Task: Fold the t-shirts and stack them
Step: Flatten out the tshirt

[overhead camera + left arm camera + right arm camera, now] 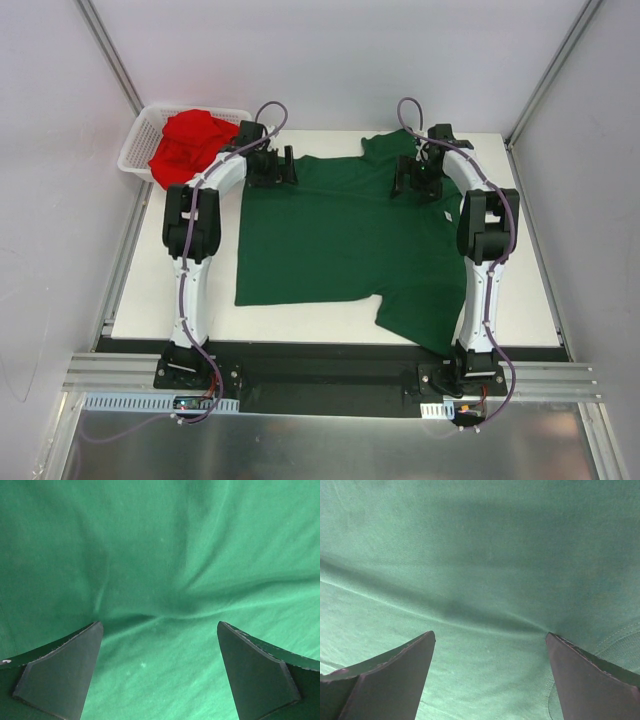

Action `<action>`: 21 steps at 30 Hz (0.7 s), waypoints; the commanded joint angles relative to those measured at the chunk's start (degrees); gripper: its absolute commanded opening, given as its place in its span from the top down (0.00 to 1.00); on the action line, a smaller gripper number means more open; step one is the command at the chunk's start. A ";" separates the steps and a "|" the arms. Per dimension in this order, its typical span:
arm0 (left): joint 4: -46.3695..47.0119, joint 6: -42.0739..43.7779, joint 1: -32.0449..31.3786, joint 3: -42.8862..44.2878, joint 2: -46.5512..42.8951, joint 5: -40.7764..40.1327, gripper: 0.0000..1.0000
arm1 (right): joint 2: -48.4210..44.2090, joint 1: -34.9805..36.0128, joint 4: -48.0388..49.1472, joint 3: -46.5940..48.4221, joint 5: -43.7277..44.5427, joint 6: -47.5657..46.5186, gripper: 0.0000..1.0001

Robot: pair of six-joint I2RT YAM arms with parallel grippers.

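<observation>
the dark green t-shirt (340, 240) lies spread flat on the white surface (300, 325). its long axis seems to run left to right, with the straight hem at the left and the sleeves at the right. both arms reach over to its far edge. the left gripper (270, 168) sits at the far left corner and the right gripper (415, 180) at the far right, by the upper sleeve, so each arm has its own end of that edge. in both wrist views the fingers stand well apart with nothing clamped, and green cloth with creases fills the gap below them. whether the tips already press the fabric i cannot tell. the fold likely calls for pinching this far edge and drawing it toward the near one. the red t-shirt (190, 140) is heaped in the basket (135, 150) at the far left, nearer the left arm.
</observation>
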 commanded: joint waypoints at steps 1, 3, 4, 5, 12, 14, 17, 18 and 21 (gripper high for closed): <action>-5.78 1.54 0.66 8.88 3.57 0.29 0.01 | -0.36 -0.60 -0.83 -0.17 -0.31 -0.49 0.04; -9.39 2.07 0.66 13.54 5.42 0.11 0.01 | -0.97 -0.51 -0.39 -0.70 -0.66 -0.40 0.04; -10.18 2.33 0.66 14.77 6.82 0.03 0.01 | -1.15 -0.60 -0.30 -1.05 -0.84 -0.32 0.04; -10.88 2.33 0.74 16.26 7.36 -0.06 0.01 | -1.32 -0.60 -0.13 -1.15 -1.02 -0.14 0.04; -15.19 1.54 1.53 20.58 11.05 1.52 0.01 | -2.82 -0.60 -0.30 -1.50 -1.02 -0.14 0.04; -15.46 1.81 1.53 20.50 11.05 1.43 0.00 | -3.43 -0.60 -0.13 -1.85 -1.19 -0.14 0.04; -15.55 2.07 1.53 20.41 10.53 0.47 0.01 | -4.05 -0.60 0.05 -2.20 -1.28 0.04 0.04; -15.38 2.33 1.62 20.32 9.83 0.64 0.01 | -4.05 -0.60 0.14 -2.20 -1.28 0.04 0.04; -14.33 3.38 1.27 19.27 6.16 0.12 0.01 | -4.40 -0.60 0.23 -2.81 -1.46 -0.05 0.04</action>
